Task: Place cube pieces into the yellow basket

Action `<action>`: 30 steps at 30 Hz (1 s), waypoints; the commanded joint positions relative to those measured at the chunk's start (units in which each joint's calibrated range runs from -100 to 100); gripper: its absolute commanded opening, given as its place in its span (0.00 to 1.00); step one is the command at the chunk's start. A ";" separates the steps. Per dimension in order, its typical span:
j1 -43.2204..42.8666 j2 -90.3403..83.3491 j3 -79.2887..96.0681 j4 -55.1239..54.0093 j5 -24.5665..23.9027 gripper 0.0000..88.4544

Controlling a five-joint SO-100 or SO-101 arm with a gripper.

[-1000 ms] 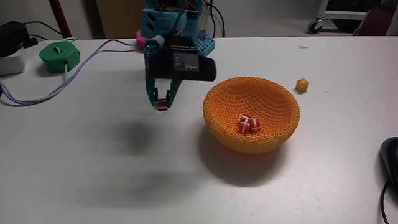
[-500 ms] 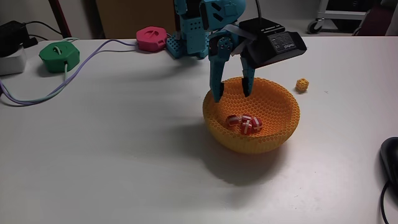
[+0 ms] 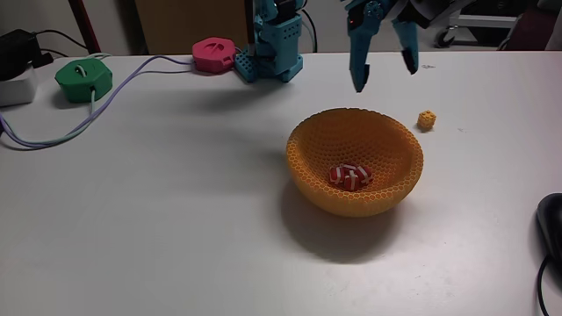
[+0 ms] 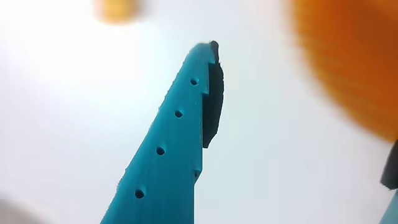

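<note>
1. The one piece left out on the white counter [image 3: 176, 219] is a tiny yellow honeycomb-patterned cube [image 3: 427, 119]. In the fixed view it sits just beyond the right rim of the large orange-yellow mesh basket [image 3: 307, 167], close to it but apart. In the wrist view it is the blurred yellow blob [image 4: 117, 9] at the top edge.
2. It looks light, rigid printed plastic, so little squeeze should be needed. Being so small, it could skid or tip if one finger meets it first. I would take it across two opposite flat faces, with the fingers coming down evenly on either side.
3. The teal two-finger hand [image 3: 385, 77] hangs released, its fingers spread wide with nothing between them, high above the counter behind the basket and left of the yellow cube.
4. The red cubes with white bands [image 3: 350, 175] lie clustered on the basket floor; how many is hard to tell.
5. Half a second ago the spread fingers reached down inside the basket's far rim. Now the hand is raised and shifted right towards the yellow cube. A second ago it held a red cube left of the basket.
</note>
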 commanded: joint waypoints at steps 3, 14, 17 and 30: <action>-12.66 -2.70 6.07 -11.36 -10.65 0.51; -15.17 7.05 24.08 -47.85 -10.55 0.49; -14.52 11.69 25.71 -55.93 -9.82 0.49; -16.20 28.36 24.17 -73.40 -8.99 0.45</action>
